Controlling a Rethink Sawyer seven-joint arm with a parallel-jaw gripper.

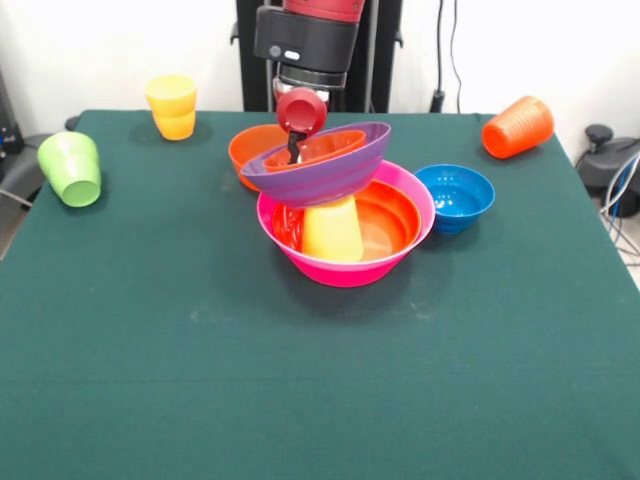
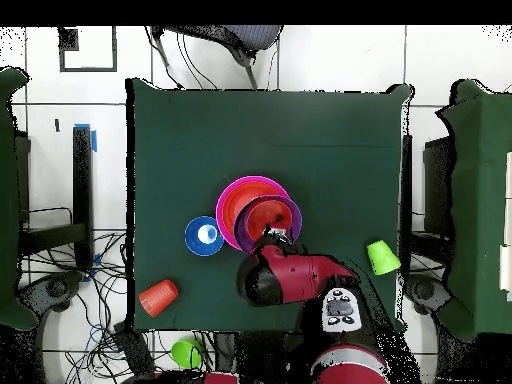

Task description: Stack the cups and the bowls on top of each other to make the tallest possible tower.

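The tower stands mid-table: the largest pink bowl (image 1: 345, 272) (image 2: 232, 192) holds a large orange bowl (image 1: 392, 222) with an upturned yellow cup (image 1: 332, 230) in it. A purple bowl (image 1: 325, 175) (image 2: 280, 212) sits tilted on that cup, with a small orange bowl (image 1: 325, 147) inside it. My gripper (image 1: 294, 150) (image 2: 272, 237) reaches down at the rim of these two top bowls. Another small orange bowl (image 1: 250, 146) lies behind the tower. A blue bowl (image 1: 456, 195) (image 2: 205, 236) sits beside it.
A green cup (image 1: 70, 168) (image 2: 381, 257) lies near one side edge. A yellow cup on a second cup (image 1: 172, 107) stands at the far corner. An orange cup (image 1: 517, 127) (image 2: 158, 297) lies on its side at the other far corner.
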